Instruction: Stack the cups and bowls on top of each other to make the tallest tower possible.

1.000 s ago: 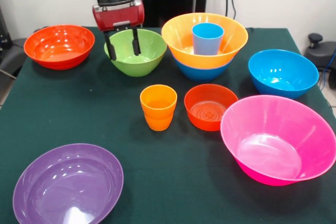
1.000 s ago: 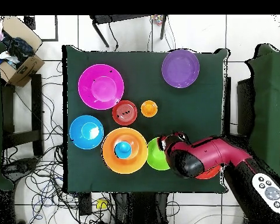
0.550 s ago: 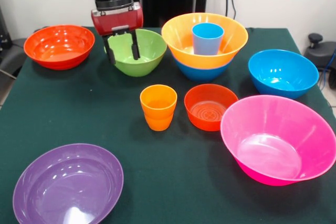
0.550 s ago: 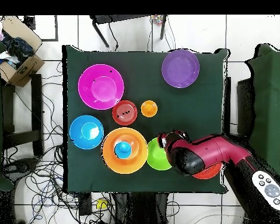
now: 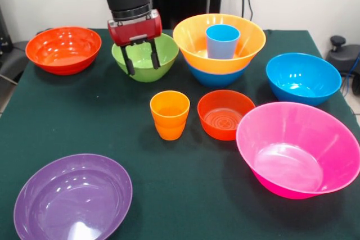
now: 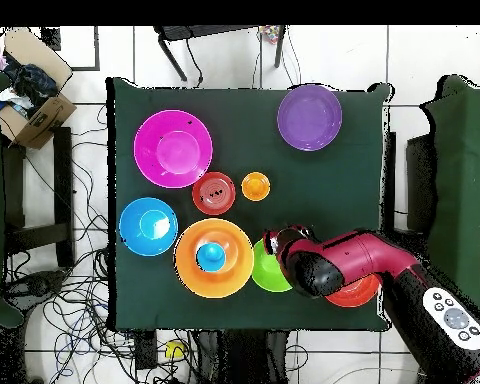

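A light blue cup (image 5: 223, 41) stands upright in the orange bowl (image 5: 219, 40) nested on a blue bowl (image 5: 216, 76), forming the far tower (image 6: 213, 257). An orange cup stands mid-table. The other bowls (image 5: 73, 196) lie scattered, upright.

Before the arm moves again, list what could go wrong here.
The open gripper hangs over the lime green bowl, its fingers straddling the near rim; a thin glossy wall may slip out of a pinch. The orange bowl, nested on a blue bowl and holding the light blue cup, sits close beside it; lifting or swinging could nudge that tower.
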Robot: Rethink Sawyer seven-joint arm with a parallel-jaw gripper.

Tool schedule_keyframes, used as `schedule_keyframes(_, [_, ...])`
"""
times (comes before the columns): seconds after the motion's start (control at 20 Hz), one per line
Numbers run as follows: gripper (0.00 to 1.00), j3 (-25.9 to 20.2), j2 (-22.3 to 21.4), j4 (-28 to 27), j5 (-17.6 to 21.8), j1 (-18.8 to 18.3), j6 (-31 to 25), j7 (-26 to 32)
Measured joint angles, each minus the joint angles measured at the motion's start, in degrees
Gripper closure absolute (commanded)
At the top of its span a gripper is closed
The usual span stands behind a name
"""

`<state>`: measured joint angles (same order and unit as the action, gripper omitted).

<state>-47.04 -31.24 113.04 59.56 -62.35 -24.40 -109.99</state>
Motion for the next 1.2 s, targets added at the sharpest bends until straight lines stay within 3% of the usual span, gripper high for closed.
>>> schedule_keyframes(0.55, [0.00,-0.45,0.34,0.01,-1.48,-1.92,-8.36,2.80])
schedule_keyframes(0.75, [0.00,-1.74,0.35,0.00,-3.08,-5.07,-11.92,8.70])
schedule_keyframes(0.8, [0.00,-2.50,0.41,-0.09,-3.37,-6.63,-13.14,12.45])
schedule_keyframes(1.2, [0.00,-3.18,2.42,-2.89,-3.24,-9.35,-14.03,25.92])
